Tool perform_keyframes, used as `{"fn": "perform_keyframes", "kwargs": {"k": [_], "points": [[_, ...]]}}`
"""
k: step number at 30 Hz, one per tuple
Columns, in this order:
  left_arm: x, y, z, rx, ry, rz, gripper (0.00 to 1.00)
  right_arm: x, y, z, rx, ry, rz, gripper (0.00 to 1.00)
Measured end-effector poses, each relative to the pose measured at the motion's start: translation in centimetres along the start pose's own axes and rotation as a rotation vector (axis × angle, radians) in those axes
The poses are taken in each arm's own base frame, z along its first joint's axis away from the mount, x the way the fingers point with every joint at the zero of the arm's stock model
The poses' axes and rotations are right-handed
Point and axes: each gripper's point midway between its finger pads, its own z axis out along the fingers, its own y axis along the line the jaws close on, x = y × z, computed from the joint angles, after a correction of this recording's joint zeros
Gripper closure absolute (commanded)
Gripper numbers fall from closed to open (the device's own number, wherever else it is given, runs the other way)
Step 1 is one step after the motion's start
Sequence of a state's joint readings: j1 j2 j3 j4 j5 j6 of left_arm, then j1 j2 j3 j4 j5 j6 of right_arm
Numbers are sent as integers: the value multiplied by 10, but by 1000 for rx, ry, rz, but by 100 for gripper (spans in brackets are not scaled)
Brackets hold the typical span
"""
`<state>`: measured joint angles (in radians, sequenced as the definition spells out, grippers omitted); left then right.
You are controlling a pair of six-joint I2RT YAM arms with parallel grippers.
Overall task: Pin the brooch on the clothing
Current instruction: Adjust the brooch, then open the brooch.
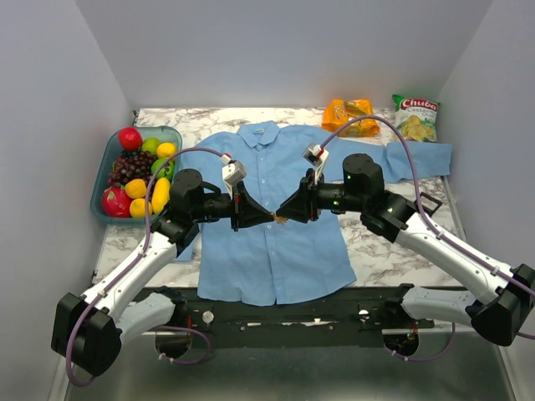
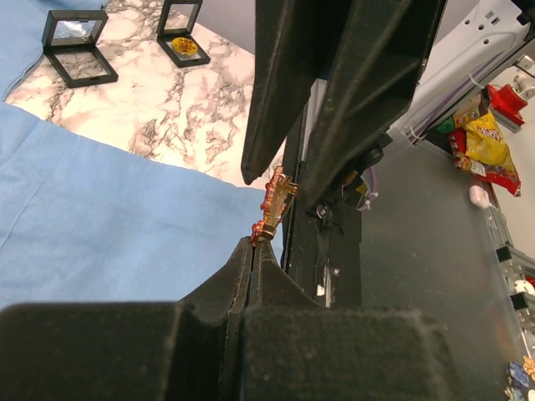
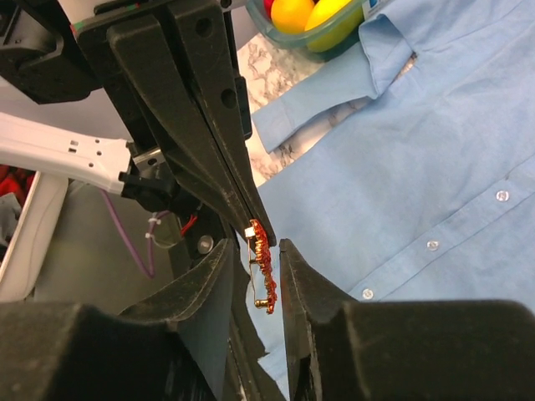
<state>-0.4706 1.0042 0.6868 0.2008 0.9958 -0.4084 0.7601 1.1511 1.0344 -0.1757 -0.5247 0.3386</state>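
Observation:
The brooch (image 1: pixel 280 220), a tiny orange-red and gold piece, hangs above the front of the light blue shirt (image 1: pixel 276 263) spread on the table. My left gripper (image 1: pixel 269 219) is shut on one end of it; the left wrist view shows the brooch (image 2: pixel 274 205) sticking out from the closed tips of the left gripper (image 2: pixel 253 242). My right gripper (image 3: pixel 255 244) is open, its jaws standing on either side of the brooch (image 3: pixel 263 267) with a small gap on each side. The two grippers meet tip to tip over the shirt's button row (image 3: pixel 432 246).
A teal fruit bowl (image 1: pixel 107 167) sits left of the shirt, and two snack bags (image 1: pixel 349 113) (image 1: pixel 415 115) lie at the back. Two small black square trays (image 2: pixel 77 46) (image 2: pixel 184 38) stand on the marble right of the shirt. The shirt's right sleeve (image 1: pixel 418 159) stretches right.

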Motion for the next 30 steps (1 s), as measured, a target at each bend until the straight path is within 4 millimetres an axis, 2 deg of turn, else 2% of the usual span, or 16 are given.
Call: {"fn": "perform_keyframes", "kwargs": {"k": [3, 8, 15, 30], "points": [[0, 0, 0, -1, 0, -1, 100, 5, 2, 0, -19, 13, 5, 51], [0, 1, 0, -4, -1, 0, 100, 11, 5, 0, -45, 33, 10, 51], [-1, 2, 0, -14, -5, -1, 100, 13, 7, 0, -61, 40, 9, 63], [-1, 1, 0, -13, -7, 2, 100, 14, 3, 2, -52, 44, -7, 80]]}}
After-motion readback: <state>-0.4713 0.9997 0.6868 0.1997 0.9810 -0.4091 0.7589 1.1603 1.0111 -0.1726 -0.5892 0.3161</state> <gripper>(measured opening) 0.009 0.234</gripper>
